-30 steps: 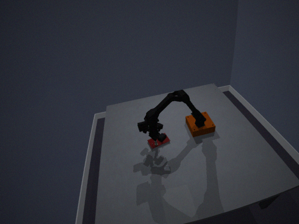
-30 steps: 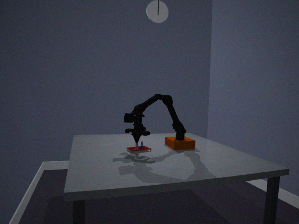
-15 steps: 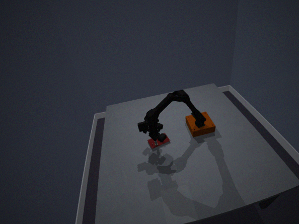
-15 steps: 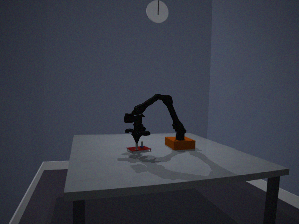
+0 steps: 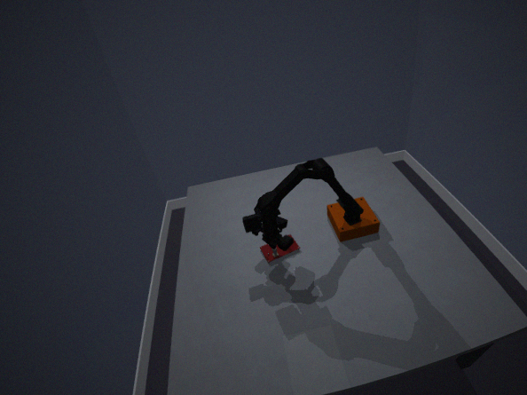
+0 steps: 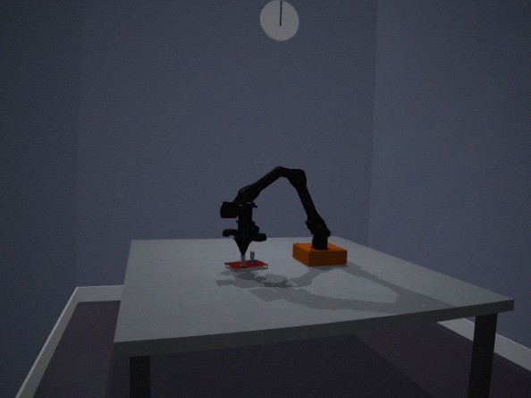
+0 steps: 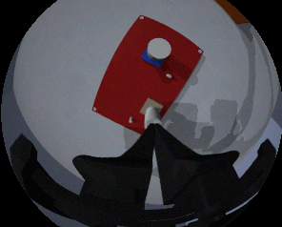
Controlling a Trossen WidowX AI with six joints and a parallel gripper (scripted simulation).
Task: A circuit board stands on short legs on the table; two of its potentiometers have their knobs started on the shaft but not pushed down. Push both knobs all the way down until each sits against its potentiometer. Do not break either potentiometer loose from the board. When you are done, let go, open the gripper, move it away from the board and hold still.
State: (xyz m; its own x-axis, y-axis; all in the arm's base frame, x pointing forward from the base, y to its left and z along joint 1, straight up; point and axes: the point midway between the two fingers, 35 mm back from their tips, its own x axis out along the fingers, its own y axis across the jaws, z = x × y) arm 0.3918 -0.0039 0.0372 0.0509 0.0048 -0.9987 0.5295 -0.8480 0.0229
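Observation:
The red circuit board [image 5: 285, 253] [image 6: 231, 264] [image 7: 119, 72] stands low above the table. A pale knob [image 6: 252, 255] [image 7: 159, 49] stands upright over the blue potentiometer [image 7: 150, 58], at the board's far end in the wrist view. A second pale knob [image 5: 275, 253] [image 6: 242, 261] [image 7: 151, 115] stands over the tan potentiometer [image 7: 151, 103], nearer the gripper. My gripper [image 6: 243, 255] [image 7: 153, 127] points down, shut and empty, with its tips at the top of this second knob. They look in contact; how hard they press does not show. The tips hide part of that knob, and its seating is unclear.
Two small pale posts [image 7: 169, 76] [image 7: 130, 119] stick up from the board, one near each potentiometer. The orange base [image 5: 355, 227] [image 6: 319, 258] of the arm stands on the table to the right of the board in the top and exterior views. Arm shadows fall beside the board.

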